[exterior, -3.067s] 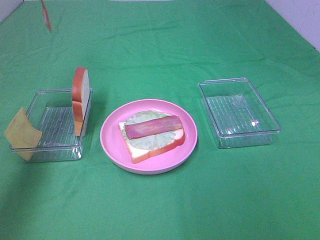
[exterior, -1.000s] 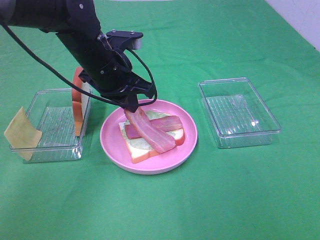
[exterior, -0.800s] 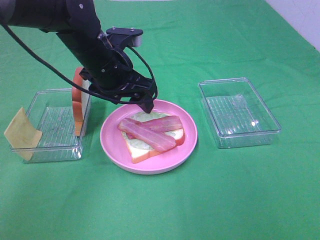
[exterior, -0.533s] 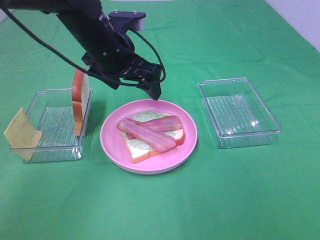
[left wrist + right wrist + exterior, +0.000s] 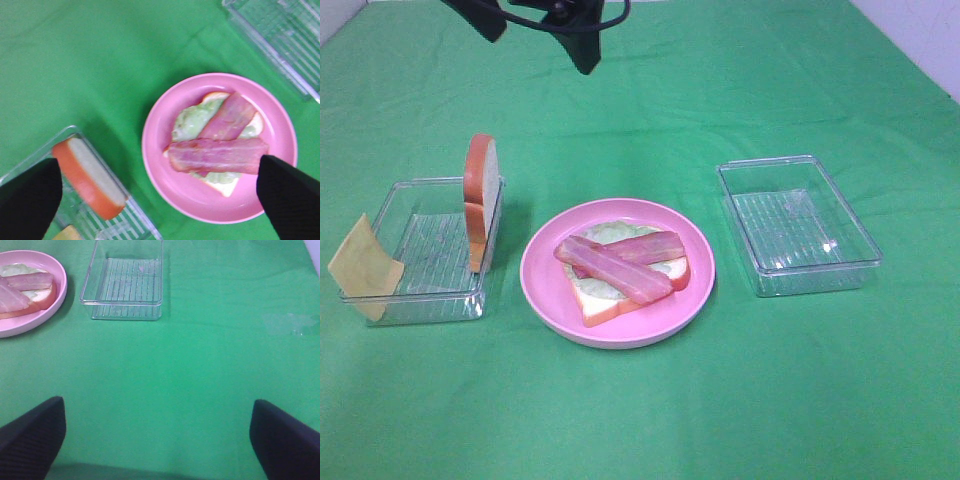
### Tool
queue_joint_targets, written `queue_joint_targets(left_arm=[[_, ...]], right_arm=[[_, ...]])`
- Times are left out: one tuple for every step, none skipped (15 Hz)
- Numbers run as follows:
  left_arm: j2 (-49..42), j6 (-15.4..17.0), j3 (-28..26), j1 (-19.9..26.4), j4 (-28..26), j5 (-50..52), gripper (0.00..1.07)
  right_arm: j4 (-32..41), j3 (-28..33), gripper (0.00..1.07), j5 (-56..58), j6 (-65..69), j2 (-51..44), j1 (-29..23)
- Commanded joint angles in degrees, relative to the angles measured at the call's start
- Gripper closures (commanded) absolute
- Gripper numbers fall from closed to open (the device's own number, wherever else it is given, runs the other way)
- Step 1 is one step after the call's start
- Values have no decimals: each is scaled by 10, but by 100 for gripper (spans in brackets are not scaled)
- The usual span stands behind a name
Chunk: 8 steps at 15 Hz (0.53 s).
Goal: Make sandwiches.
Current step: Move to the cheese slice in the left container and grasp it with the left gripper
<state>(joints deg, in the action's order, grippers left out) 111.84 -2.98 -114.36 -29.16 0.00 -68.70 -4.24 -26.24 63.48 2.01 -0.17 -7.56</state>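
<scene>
On the pink plate [image 5: 542, 290] lies the open sandwich [image 5: 620, 270]: one bread slice, lettuce, and two bacon strips crossed on top, also seen in the left wrist view as the sandwich [image 5: 217, 145]. A second bread slice [image 5: 480, 195] stands upright in the left clear tray [image 5: 390, 305]. A yellow cheese slice [image 5: 365, 268] leans on that tray's left end. My left gripper [image 5: 535, 30] hangs high above the far cloth, open and empty; its fingertips [image 5: 30, 200] frame the plate from above. My right gripper [image 5: 157, 440] is open over bare cloth and does not show in the high view.
An empty clear tray [image 5: 800, 225] sits right of the plate, also seen as the tray [image 5: 125, 290] in the right wrist view. Green cloth covers the whole table. A pale wall edge shows at the far right corner [image 5: 930, 35].
My left gripper let go of the second bacon strip, which now lies across the first. It opened, then rose and pulled back toward the far side.
</scene>
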Motion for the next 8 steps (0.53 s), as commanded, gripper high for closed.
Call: queue_joint_targets(left_arm=[[-29, 22, -3, 1, 57, -69, 6], [-37, 30, -2, 1, 61, -69, 6], [-52, 34, -2, 1, 62, -69, 6], [-64, 36, -1, 1, 64, -69, 6], [-78, 35, 9, 1, 70, -69, 6], [-93, 35, 24, 2, 84, -69, 6], [-107, 35, 50, 13, 88, -69, 6], [-119, 36, 79, 33, 87, -69, 6]], right_arm=[[3, 2, 12, -4, -4, -19, 3], [3, 2, 12, -4, -4, -19, 3], [3, 2, 12, -4, -4, -19, 3], [3, 2, 12, -4, -4, -19, 3], [3, 2, 12, -4, -4, -19, 3], [3, 2, 12, -4, -4, -19, 3], [3, 2, 12, -4, -4, -19, 3], [3, 2, 12, -4, -4, -19, 3]])
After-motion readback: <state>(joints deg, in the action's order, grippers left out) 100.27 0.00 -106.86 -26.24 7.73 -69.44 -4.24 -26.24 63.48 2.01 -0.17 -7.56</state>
